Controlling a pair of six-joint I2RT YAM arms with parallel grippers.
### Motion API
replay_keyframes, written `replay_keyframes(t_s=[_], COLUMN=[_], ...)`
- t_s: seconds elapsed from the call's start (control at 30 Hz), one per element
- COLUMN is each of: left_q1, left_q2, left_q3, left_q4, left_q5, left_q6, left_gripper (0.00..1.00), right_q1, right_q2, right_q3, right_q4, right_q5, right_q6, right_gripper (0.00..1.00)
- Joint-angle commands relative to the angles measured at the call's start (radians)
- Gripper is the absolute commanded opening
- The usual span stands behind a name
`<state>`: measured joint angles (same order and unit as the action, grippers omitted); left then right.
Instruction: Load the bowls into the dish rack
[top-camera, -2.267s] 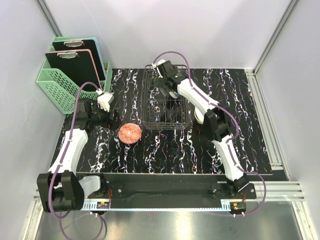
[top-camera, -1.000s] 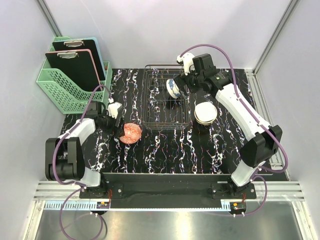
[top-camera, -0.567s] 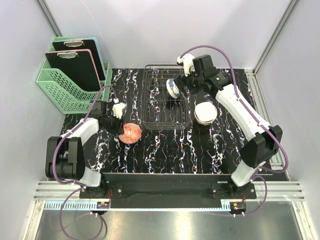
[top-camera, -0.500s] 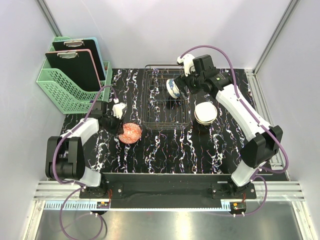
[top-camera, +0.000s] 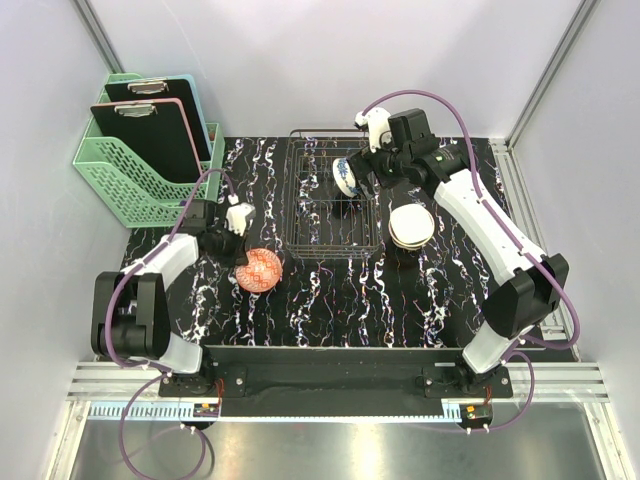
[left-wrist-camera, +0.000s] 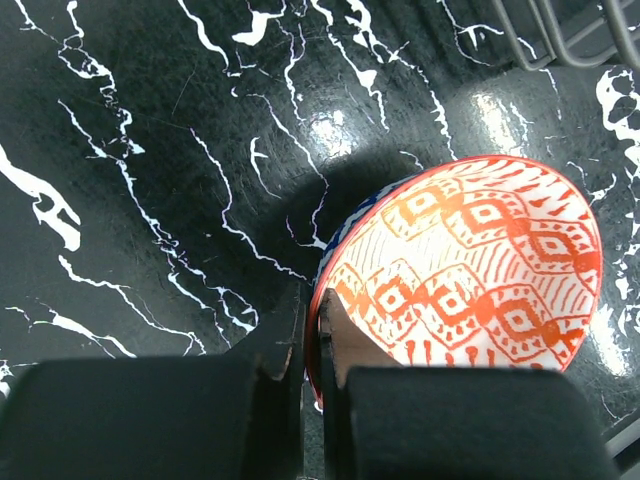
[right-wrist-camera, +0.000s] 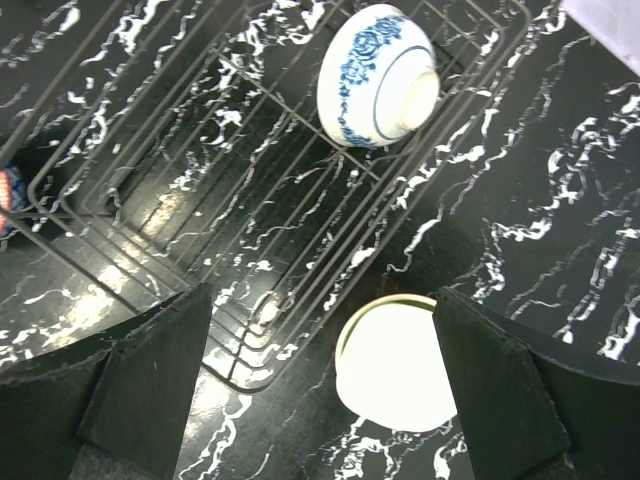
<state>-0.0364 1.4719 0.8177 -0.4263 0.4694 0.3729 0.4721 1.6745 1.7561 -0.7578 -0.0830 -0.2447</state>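
The orange bowl (top-camera: 260, 270) (left-wrist-camera: 480, 270) is left of the dish rack (top-camera: 330, 205) and tipped a little. My left gripper (top-camera: 243, 261) (left-wrist-camera: 312, 300) is shut on its near rim, one finger inside and one outside. A white bowl with blue pattern (top-camera: 346, 177) (right-wrist-camera: 375, 75) stands on edge between the rack's (right-wrist-camera: 200, 170) tines. A cream-white bowl nested in another pale one (top-camera: 410, 226) (right-wrist-camera: 400, 365) sits on the table right of the rack. My right gripper (top-camera: 370, 168) (right-wrist-camera: 322, 292) hangs open and holds nothing, above the rack's right edge.
A mint green lattice basket (top-camera: 125, 165) holding clipboards (top-camera: 150, 125) stands at the back left. The table is black marble-patterned (top-camera: 330, 300). White walls close in on the left, back and right.
My left gripper has shut on the orange bowl's rim, and the bowl has shifted and tipped slightly. The right arm has risen and moved aside and its gripper stayed open.
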Motion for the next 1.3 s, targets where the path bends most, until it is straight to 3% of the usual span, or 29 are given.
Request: replay_keyframes(t_s=[0.0, 0.4, 0.6, 0.77, 1.0, 1.27], left_q1=[0.0, 0.004, -0.013, -0.089, -0.192, -0.273], left_q2=[-0.054, -0.3, -0.298, -0.259, -0.252, -0.228], left_q3=[0.047, 0.219, 0.3, 0.34, 0.36, 0.373], left_q4=[-0.002, -0.164, -0.17, -0.135, -0.025, 0.058], left_q5=[-0.02, 0.176, 0.284, 0.336, 0.359, 0.287], left_q6=[0.035, 0.081, 0.044, 0.008, -0.052, -0.091], left_gripper=[0.0, 0.0, 0.0, 0.0, 0.0, 0.0], right_q1=[-0.004, -0.006, -0.006, -0.006, -0.006, -0.004], right_q2=[-0.044, -0.013, 0.051, 0.094, 0.137, 0.151], right_q3=[0.02, 0.026, 0.019, 0.011, -0.021, -0.093], right_q4=[-0.005, -0.025, -0.003, 0.034, 0.106, 0.19], right_q5=[-0.089, -0.504, -0.789, -0.929, -1.037, -1.15], right_q6=[0.034, 0.125, 0.205, 0.272, 0.349, 0.412], right_gripper=[1.0, 1.0, 1.0, 1.0, 1.0, 0.99])
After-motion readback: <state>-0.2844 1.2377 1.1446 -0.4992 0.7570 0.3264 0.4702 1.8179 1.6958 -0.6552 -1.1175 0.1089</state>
